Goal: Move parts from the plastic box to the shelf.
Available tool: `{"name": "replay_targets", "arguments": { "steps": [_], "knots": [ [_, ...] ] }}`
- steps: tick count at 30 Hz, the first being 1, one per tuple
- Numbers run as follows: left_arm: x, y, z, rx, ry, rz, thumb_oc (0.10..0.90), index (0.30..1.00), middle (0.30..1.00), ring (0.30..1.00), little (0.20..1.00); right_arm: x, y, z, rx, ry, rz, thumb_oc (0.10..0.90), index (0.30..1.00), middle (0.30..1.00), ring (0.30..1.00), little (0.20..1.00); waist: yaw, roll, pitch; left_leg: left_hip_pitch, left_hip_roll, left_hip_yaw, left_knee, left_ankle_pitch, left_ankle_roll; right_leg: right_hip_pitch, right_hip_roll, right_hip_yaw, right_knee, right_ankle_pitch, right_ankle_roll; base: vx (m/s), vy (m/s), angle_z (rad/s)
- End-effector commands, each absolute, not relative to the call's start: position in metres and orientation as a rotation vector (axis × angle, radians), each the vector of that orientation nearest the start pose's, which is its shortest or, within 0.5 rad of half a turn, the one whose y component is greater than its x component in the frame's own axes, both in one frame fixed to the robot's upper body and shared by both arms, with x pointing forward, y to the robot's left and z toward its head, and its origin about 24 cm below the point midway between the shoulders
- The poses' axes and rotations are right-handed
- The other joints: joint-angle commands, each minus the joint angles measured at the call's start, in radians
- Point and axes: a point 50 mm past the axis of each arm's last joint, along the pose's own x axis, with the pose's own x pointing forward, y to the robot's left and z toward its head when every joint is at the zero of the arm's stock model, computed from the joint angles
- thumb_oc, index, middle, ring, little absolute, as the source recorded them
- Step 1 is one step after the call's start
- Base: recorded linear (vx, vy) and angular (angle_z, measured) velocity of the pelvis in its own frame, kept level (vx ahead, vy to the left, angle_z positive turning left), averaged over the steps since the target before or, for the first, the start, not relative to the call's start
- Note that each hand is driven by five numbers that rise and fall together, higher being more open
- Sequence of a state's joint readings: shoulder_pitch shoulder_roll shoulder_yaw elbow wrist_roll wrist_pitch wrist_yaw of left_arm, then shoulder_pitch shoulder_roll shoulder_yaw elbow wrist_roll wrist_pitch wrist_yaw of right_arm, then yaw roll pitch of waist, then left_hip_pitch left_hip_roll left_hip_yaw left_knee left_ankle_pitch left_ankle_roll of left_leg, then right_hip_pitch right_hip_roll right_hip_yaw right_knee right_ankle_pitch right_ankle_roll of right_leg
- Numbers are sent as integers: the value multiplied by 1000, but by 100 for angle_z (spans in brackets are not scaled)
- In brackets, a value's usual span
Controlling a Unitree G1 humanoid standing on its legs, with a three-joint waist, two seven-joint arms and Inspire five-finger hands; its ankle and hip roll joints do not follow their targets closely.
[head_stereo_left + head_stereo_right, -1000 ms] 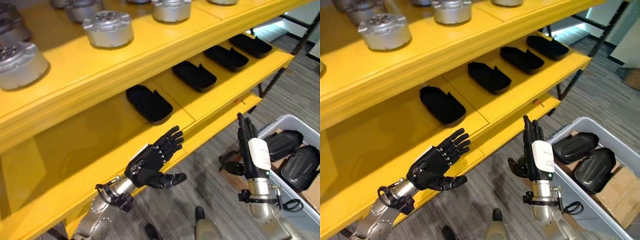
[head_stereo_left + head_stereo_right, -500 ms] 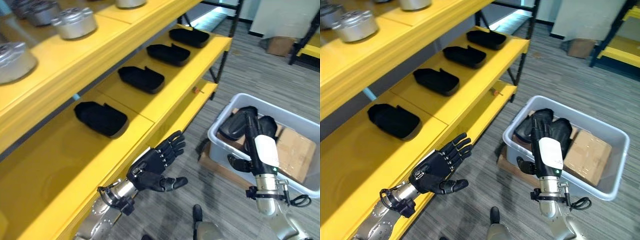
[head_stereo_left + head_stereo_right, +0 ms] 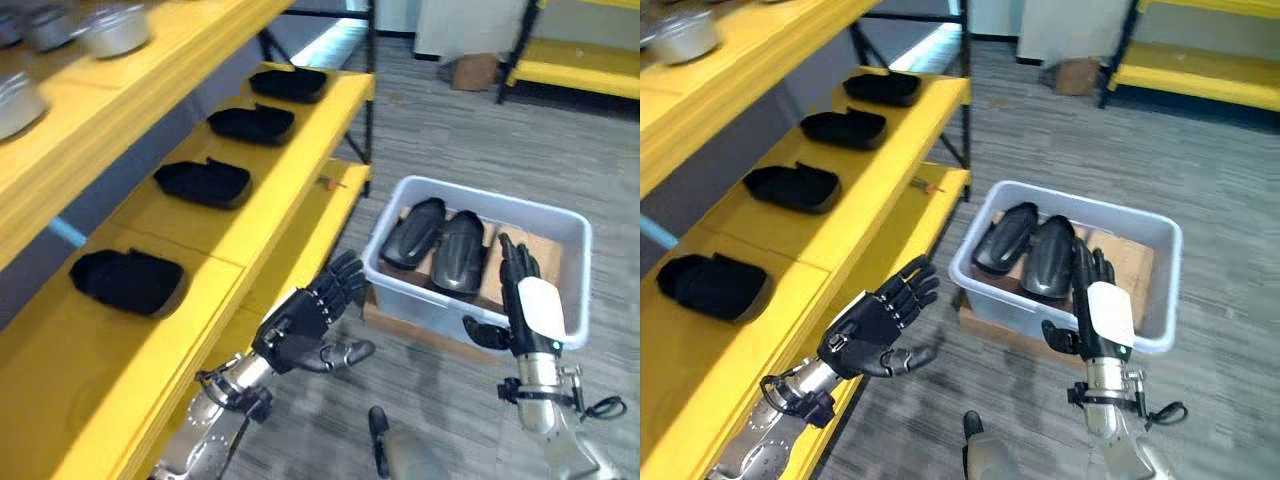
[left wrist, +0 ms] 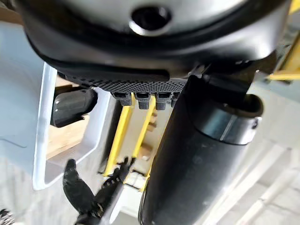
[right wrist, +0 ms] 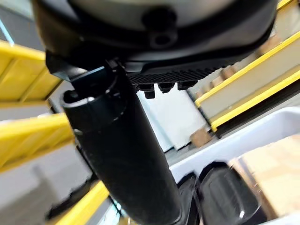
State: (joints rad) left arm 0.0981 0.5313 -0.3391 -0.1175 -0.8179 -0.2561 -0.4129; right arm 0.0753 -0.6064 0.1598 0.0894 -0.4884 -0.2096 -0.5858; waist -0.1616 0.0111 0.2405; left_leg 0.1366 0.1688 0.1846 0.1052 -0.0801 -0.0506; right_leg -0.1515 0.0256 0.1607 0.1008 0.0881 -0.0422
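Both of our hands hang empty between the yellow shelf [image 3: 300,215] and the grey plastic box [image 3: 560,218] on the floor. The left hand [image 3: 305,328], fingers loosely spread, hovers just off the shelf's lower front edge. The right hand [image 3: 525,305], fingers straight and pointing up, stands at the near wall of the box, holding nothing.

Over the last second the whole view has swung: the upper shelf with its silver motor housings [image 3: 112,30] has slid to the far corner, and the box, before cut off at the edge, now lies fully in sight. That is our body turning towards the box, not the things moving. The right hand, earlier raised in front of the shelf, now sits against the box.

Four black moulded parts [image 3: 205,182] lie in a row on the middle shelf, well apart from each other. Two more black parts [image 3: 1027,243] lie side by side in the box, touching, next to a slab of brown cardboard [image 3: 1128,262].

We judge that a fresh pick is starting. The free shelf space lies at the near end, beside the closest part [image 3: 128,281]. The right hand must first reach over the box wall to the nearer of the two parts.
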Motion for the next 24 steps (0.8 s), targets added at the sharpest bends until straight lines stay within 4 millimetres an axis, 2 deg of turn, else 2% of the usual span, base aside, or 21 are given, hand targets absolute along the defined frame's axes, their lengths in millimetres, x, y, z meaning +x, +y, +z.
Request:
{"name": "replay_targets", "arguments": {
  "steps": [1,2,3,4,5,7,9,12,15,18,24],
  "knots": [
    [216,169,102,-357,-393,-619,900,1000,1000,1000,1000,227,-231,91,-961,-515,-184,900,1000,1000,1000,1000,-2,-21,-49,-122,-72,-42,-5,61,31,165,-6,-102,-65,-128,56,115,-105,-185],
    [216,170,102,-358,-392,-626,900,1000,1000,1000,1000,225,-232,90,-961,-508,-184,900,1000,1000,1000,1000,-1,-22,-48,-136,-87,-47,11,53,38,167,-2,-100,-63,-129,54,165,-56,-148],
    [216,170,101,-358,-395,-642,900,1000,1000,1000,1000,226,-227,85,-961,-499,-186,900,1000,1000,1000,1000,14,-11,-39,-181,-189,-60,-29,26,67,183,24,-80,-61,-133,64,136,-19,-115],
    [216,170,101,-358,-395,-641,900,1000,1000,1000,1000,226,-227,85,-961,-499,-186,900,1000,1000,1000,1000,14,-12,-39,-181,-190,-60,-30,26,67,183,23,-80,-61,-133,64,175,-8,-60],
    [215,169,100,-351,-394,-649,900,1000,1000,1000,1000,226,-224,85,-960,-504,-185,900,1000,1000,1000,1000,25,-9,-34,-214,-214,-73,-45,50,66,193,34,-73,-63,-134,67,77,-8,-40],
    [214,170,99,-348,-394,-651,900,1000,1000,1000,1000,225,-222,85,-958,-508,-177,900,1000,1000,1000,1000,36,-9,-29,-251,-227,-88,-58,81,59,207,43,-59,-71,-134,67,142,-6,-112],
    [209,173,97,-388,-382,-646,900,1000,1000,1000,1000,225,-217,85,-960,-516,-138,900,1000,1000,1000,1000,68,-12,-17,-320,-246,-160,-66,142,41,238,61,-20,-82,-136,60,271,24,-71],
    [209,178,96,-386,-388,-603,900,1000,1000,1000,1000,228,-212,85,-958,-527,-92,900,1000,1000,1000,1000,87,-12,-19,-335,-255,-189,-62,149,50,248,65,2,-73,-150,55,230,71,-27],
    [212,178,100,-290,-411,-606,900,1000,1000,1000,1000,230,-208,87,-955,-543,-73,900,1000,1000,1000,1000,88,-12,-26,-322,-245,-170,-57,127,62,247,56,-21,-43,-182,53,169,74,-25],
    [215,178,103,-291,-406,-625,900,1000,1000,1000,1000,233,-206,89,-957,-553,-71,900,1000,1000,1000,1000,89,-11,-33,-286,-241,-156,-54,91,85,237,42,-55,1,-214,54,193,96,-5],
    [215,178,102,-296,-389,-646,900,1000,1000,1000,1000,235,-201,92,-968,-569,-74,900,1000,1000,1000,1000,92,-10,-43,-230,-240,-164,-72,69,106,211,32,-95,73,-246,57,136,77,14]
  ]
}}
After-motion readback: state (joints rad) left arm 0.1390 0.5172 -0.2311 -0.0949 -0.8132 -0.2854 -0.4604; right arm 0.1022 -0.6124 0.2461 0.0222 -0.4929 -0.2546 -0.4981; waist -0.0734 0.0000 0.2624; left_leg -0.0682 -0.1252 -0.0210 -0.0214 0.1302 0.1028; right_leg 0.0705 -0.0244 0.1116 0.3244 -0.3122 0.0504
